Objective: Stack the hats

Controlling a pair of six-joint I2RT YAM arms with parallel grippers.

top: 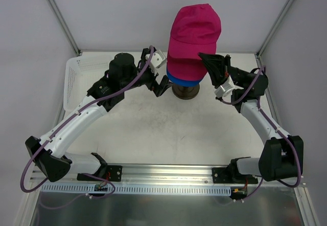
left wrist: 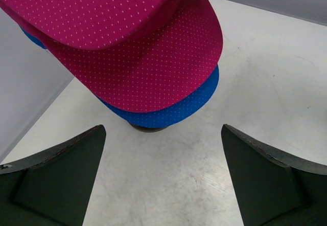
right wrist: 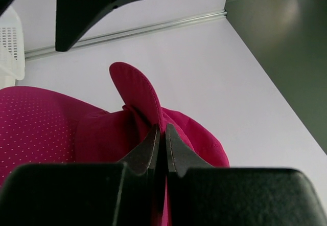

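Three caps sit stacked on a stand at the back middle of the table. The top magenta cap [top: 194,29] lies over a second magenta cap [top: 185,68], with the blue cap [top: 181,81] at the bottom. In the left wrist view the top brim [left wrist: 102,11], the second magenta brim [left wrist: 153,77] and the blue brim [left wrist: 173,112] overlap. My right gripper [top: 207,61] is shut on the right edge of the top magenta cap [right wrist: 143,90]. My left gripper [top: 159,85] is open and empty, just left of the stack.
The dark stand base [top: 185,91] shows under the caps. A white perforated basket [top: 76,77] stands at the back left, partly behind my left arm. Grey walls and metal posts close in the table.
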